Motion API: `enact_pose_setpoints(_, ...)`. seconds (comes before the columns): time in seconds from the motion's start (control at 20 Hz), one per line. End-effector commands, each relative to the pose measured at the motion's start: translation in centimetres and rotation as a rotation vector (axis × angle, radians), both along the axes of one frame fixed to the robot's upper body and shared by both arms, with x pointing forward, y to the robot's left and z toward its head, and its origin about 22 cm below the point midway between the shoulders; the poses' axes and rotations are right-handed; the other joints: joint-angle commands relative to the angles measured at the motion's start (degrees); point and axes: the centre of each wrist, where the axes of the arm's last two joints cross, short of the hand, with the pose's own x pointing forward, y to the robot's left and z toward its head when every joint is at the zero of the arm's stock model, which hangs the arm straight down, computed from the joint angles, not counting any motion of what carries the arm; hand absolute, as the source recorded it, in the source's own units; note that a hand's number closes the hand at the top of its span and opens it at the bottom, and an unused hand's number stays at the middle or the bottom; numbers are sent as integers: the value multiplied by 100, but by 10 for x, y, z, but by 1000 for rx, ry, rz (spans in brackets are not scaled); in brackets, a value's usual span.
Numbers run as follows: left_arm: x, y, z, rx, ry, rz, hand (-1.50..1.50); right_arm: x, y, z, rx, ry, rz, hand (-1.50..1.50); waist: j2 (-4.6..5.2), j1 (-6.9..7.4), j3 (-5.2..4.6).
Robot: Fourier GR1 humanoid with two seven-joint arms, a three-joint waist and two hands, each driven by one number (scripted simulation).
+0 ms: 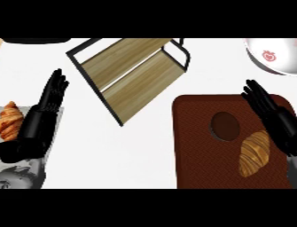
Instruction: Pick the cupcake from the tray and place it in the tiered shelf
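- Brown tray (pixel 197 168) holds the cupcake (pixel 224 126), ungrasped, beside a croissant (pixel 254 153).
- Right robot hand (pixel 278 119) and left robot hand (pixel 43 115): fingers straight, empty.
- Pick looks pending; you'd next close right on cupcake, then go to tiered shelf (pixel 134 71).

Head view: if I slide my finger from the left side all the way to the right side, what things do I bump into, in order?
left croissant → left hand → tiered shelf → cupcake → right croissant → right hand
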Motion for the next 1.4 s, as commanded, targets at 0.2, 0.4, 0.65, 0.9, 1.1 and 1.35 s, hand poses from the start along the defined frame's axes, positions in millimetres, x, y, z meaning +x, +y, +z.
enact_pose_setpoints(0.2,-34,50,-71,-88,459,244,0,-23,-82,26,-215,-177,-715,150,-219,-575,-43)
enact_pose_setpoints(0.4,-53,60,-94,-169,624,303,0,-87,-130,-28,-339,213,-1111,150,-157,-749,-54)
enact_pose_setpoints(0.65,-38,57,-93,-189,677,226,0,-135,-60,-44,-276,130,-1172,-150,-192,-330,-9)
enact_pose_setpoints(0.9,-32,59,-100,-177,688,207,0,-165,-20,2,-283,129,-948,-150,-175,-233,-15)
enact_pose_setpoints(1.1,-23,61,-81,-180,687,192,0,-175,2,32,-329,192,-884,-150,-150,-36,-8)
enact_pose_setpoints(1.35,-14,56,-84,-175,670,169,0,-167,12,74,-416,313,-838,-150,-116,77,-12)
